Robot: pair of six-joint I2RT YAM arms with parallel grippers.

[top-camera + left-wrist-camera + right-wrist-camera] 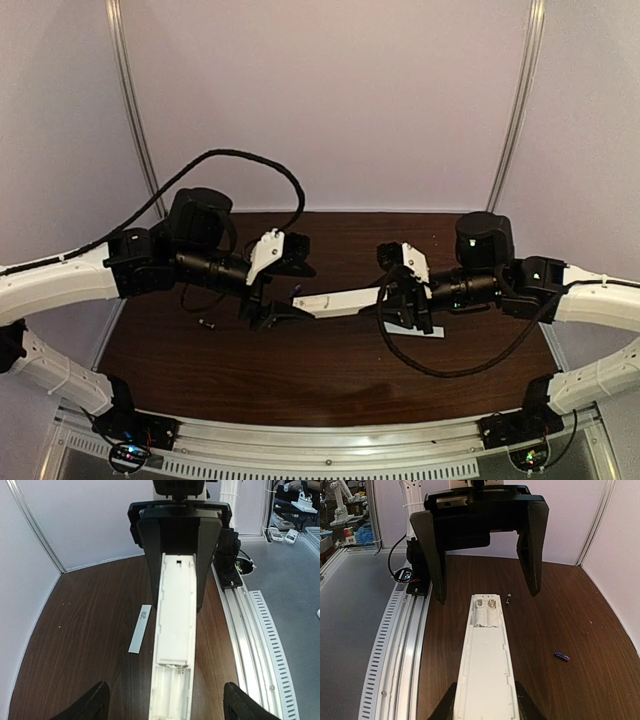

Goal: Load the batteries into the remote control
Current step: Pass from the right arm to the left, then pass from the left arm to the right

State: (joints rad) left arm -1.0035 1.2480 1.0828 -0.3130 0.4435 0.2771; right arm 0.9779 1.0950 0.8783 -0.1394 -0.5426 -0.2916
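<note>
The remote control point(340, 300) is held out lengthwise between the 2 arms, back side up, over the dark wood table point(300, 380). The right gripper point(400, 297) is clamped on 1 end of it, its 2 fingers point(522, 705) pressed against the long white edges. At the remote's other end the cover is off and the battery bay point(485, 612) lies exposed, with 2 bare slots and metal contacts at the tip. The left gripper point(487, 594) faces that end with its jaws spread wide, 1 dark finger on each side of the remote and a clear gap on both sides, so it touches nothing. The 2 batteries lie on the table, both apart from the remote. The dark battery point(508, 600) is well past the remote's open end, and the bluish-purple battery point(562, 656) lies off the remote's far long edge, about level with its open end. A flat white strip point(140, 629) with a small dark mark lies flat on the wood, parallel to the remote and just beside the long edge that faces the arm bases, nearer the clamped end.
</note>
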